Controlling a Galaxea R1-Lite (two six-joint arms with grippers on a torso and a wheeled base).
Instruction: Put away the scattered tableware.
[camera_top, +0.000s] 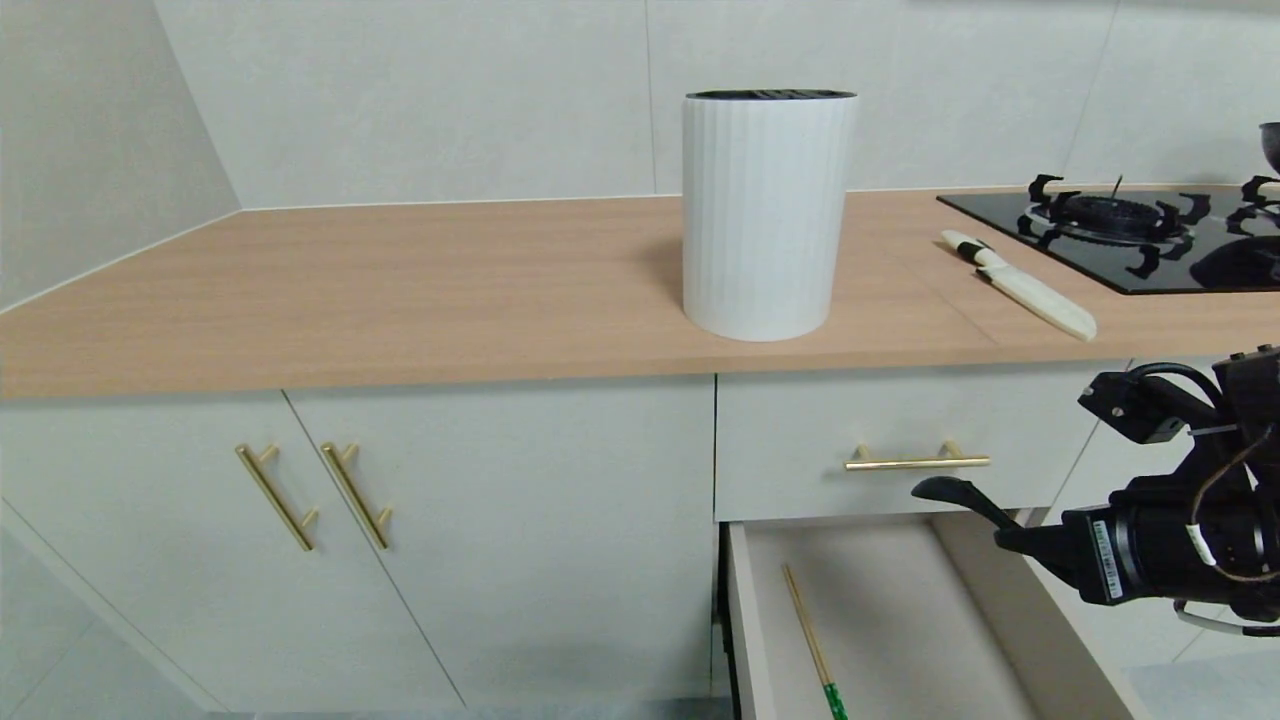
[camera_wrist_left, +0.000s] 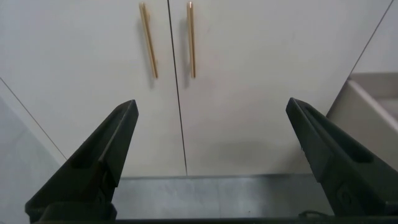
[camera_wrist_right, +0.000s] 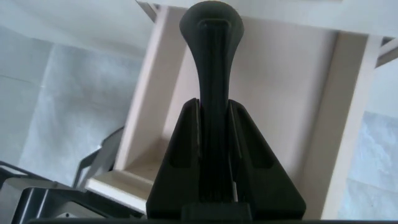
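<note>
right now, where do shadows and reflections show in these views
Head view: the white holder throws a soft shadow leftward on the countertop; the glossy hob mirrors a dark shape. Left wrist view: the left gripper, fingers apart, is dark against evenly lit cabinet doors. Right wrist view: the right gripper is dark above the pale drawer.

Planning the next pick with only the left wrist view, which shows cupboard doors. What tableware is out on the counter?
Observer: One knife lies on the counter, between the white ribbed holder and the stove.
Operator: I glimpse a drawer edge. Anything in it?
Observer: The drawer is pulled out, and a chopstick lies on its floor.
Operator: Where is the right arm?
Observer: Its fingers are shut on a black utensil, above that drawer's right side.
</note>
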